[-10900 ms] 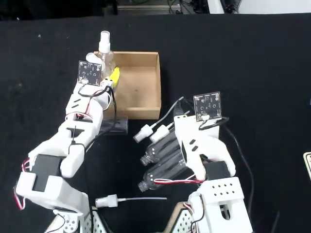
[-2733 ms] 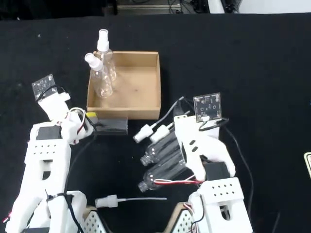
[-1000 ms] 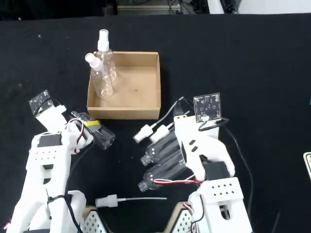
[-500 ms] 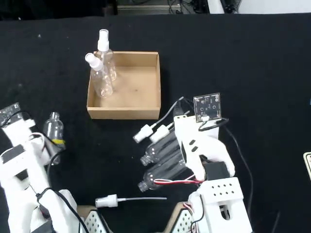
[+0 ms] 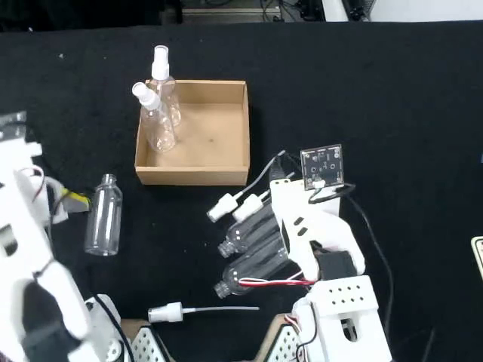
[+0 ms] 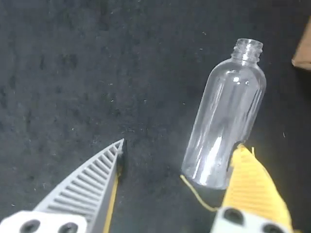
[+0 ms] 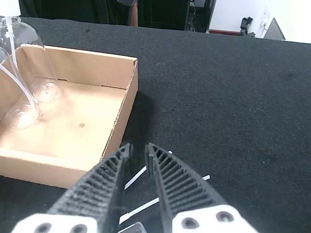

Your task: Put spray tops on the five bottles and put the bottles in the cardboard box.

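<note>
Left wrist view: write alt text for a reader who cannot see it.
A clear, uncapped bottle lies on the black table, its base between the open fingers of the left gripper, beside the yellow one. A cardboard box corner shows near its neck.

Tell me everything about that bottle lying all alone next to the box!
The bottle is see-through, probably plastic, with a round body and a short ridged neck. It has no spray top and looks empty. It lies on its side on the black table, apart from the cardboard box. The open left gripper has its yellow finger right by the bottle's bottom; I cannot tell if they touch.
</note>
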Available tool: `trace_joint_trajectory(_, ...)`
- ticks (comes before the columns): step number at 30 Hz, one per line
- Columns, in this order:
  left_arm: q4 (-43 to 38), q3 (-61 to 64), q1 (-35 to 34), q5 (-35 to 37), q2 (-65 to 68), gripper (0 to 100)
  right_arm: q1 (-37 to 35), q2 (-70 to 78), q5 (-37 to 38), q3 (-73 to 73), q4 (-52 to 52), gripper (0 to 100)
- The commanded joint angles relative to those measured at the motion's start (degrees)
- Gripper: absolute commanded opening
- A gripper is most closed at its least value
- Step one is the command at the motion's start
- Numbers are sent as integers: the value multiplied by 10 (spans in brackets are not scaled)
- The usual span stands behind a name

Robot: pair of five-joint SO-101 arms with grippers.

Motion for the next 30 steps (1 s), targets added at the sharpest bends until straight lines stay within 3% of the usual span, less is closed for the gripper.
trace_joint_trajectory(1,76,-129,33,-64,121,310,3,-17,0,-4,-18,32)
trace_joint_trajectory(4,110,-160,66,-89,180,310,3,-17,0,-4,-18,32)
trace_joint_trajectory(11,119,-183,128,-31,206,310,3,-17,1,-4,-18,32)
trace_joint_trajectory(18,-16,-124,138,-47,209,310,3,-17,2,-4,-18,32)
trace_joint_trajectory(30,-157,-7,137,-63,210,312,3,-17,2,-5,-18,32)
